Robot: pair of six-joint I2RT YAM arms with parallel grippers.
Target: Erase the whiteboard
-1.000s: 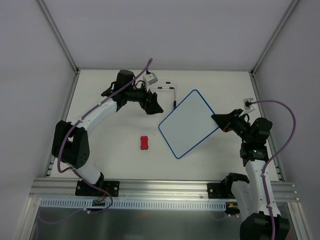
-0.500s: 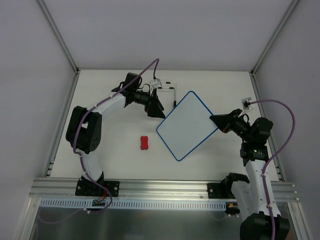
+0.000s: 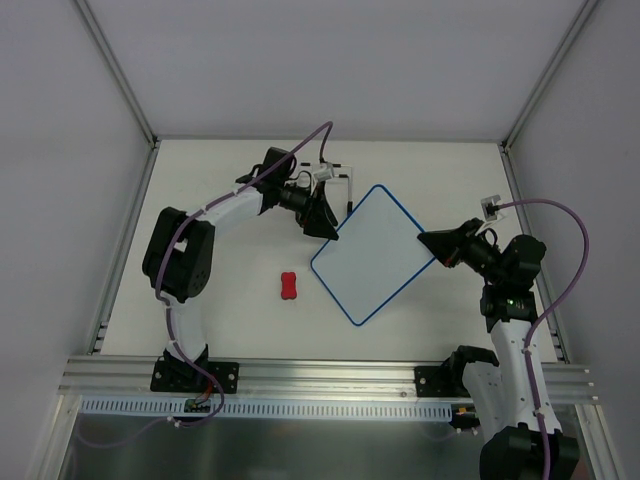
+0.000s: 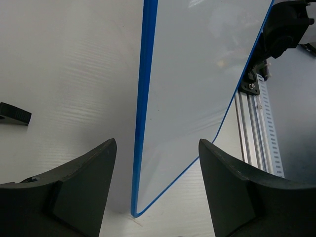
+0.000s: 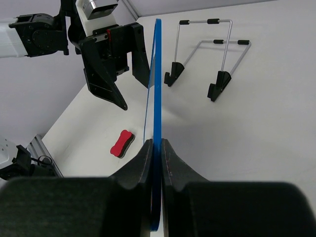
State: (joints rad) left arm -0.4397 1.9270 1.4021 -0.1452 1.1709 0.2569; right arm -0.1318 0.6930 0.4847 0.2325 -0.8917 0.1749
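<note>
The whiteboard [image 3: 372,255], white with a thin blue frame and a blank face, is held tilted over the middle of the table. My right gripper [image 3: 432,243] is shut on its right corner; the right wrist view shows the pads clamped on the blue edge [image 5: 157,74] at the right gripper [image 5: 157,159]. My left gripper [image 3: 326,228] is open at the board's far left edge. In the left wrist view the left gripper [image 4: 157,182] has the board [image 4: 197,74] between its spread jaws, touching neither. The red eraser [image 3: 290,286] lies on the table left of the board, also in the right wrist view [image 5: 121,143].
A silver wire stand [image 3: 337,180] stands at the back behind the left gripper, and shows in the right wrist view [image 5: 212,54]. An aluminium rail [image 3: 320,378] runs along the near edge. White walls enclose the table on three sides.
My left arm has swung right, bringing its open gripper up to the board's far left edge. The board has shifted slightly left in the right gripper's hold. The eraser has not moved.
</note>
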